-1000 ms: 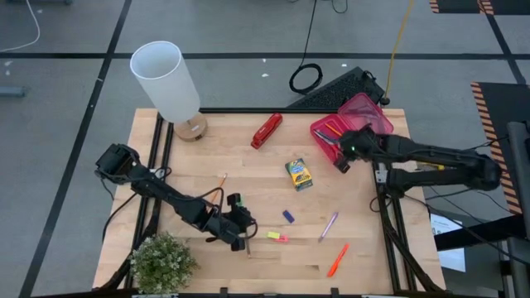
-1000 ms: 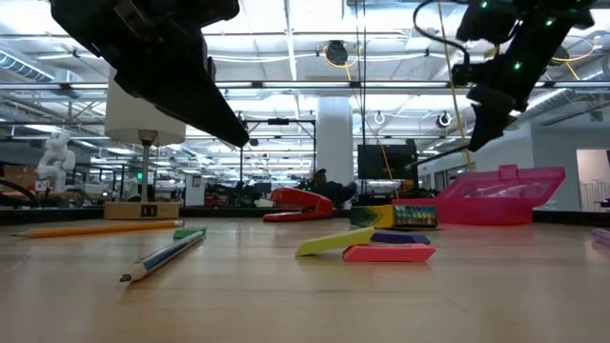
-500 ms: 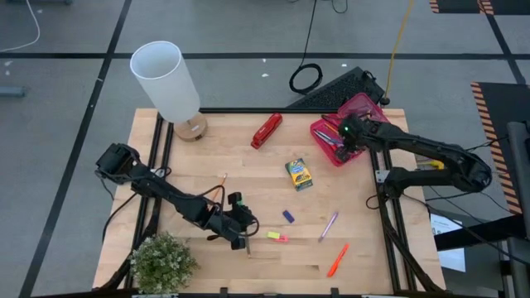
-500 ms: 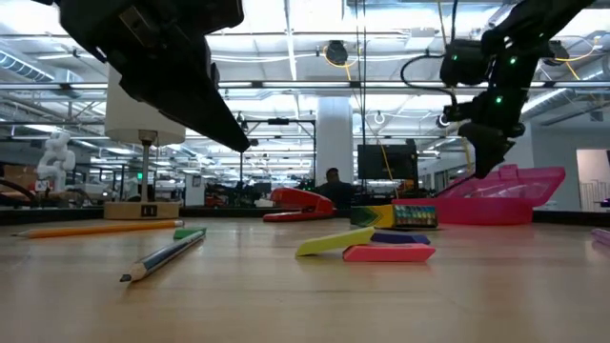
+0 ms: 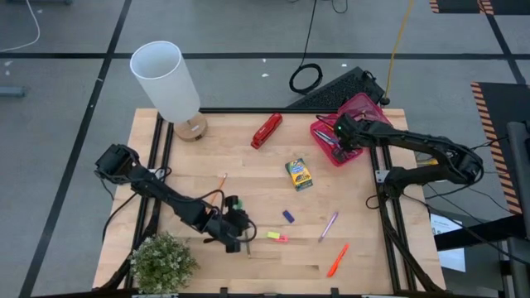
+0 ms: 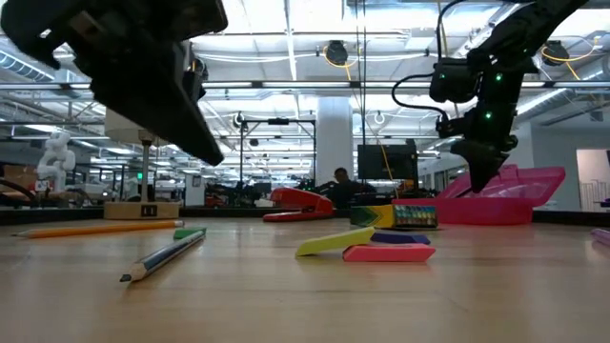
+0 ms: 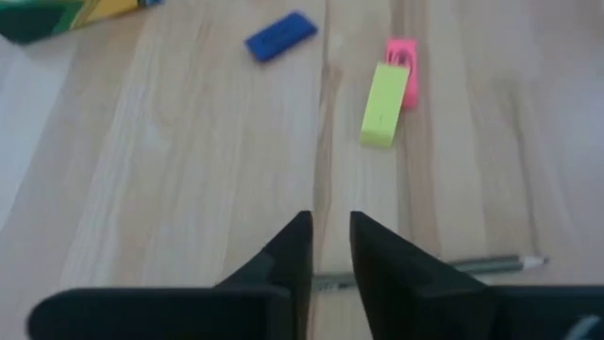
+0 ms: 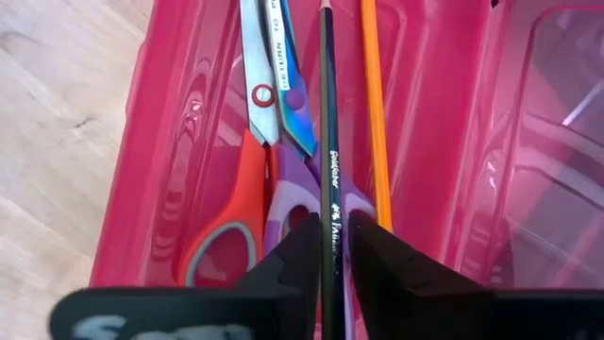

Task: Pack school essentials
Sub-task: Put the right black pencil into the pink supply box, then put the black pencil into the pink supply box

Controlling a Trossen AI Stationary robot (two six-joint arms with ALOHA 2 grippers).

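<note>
**Pencil going into the pink box, another waiting on the table**

Wooden tabletop point(image 5: 248, 178), pale and planked, carries a scatter of stationery, with a white lamp point(image 5: 166, 83) at one far corner, a small plant point(image 5: 163, 263) at a near corner and a red stapler point(image 5: 266, 131) near the back edge.

At the far right the pink box point(image 5: 349, 128) stands with its lid swung open, so items can drop straight in. The right gripper point(image 8: 326, 247) hangs over it, fingers drawn narrow around a dark pencil point(image 8: 327, 123) that lies lengthwise in the box beside an orange pencil point(image 8: 375, 113) and the red- and purple-handled scissors point(image 8: 269, 161) — it looks about ready to let go.

The left gripper point(image 7: 329, 247) is low over the near-left table, fingers narrowly parted and holding nothing, directly above a green pencil point(image 7: 444, 269) that lies crosswise under the tips — probably its next pick, though the grip line is hard to judge.

Loose on the table: the crayon box point(image 5: 299, 174), a blue eraser point(image 7: 280, 36), yellow eraser point(image 7: 385, 104) touching a pink eraser point(image 7: 402, 55), the purple pen point(image 5: 329, 225), the orange marker point(image 5: 337, 259), and one more pencil point(image 5: 224, 179).
</note>
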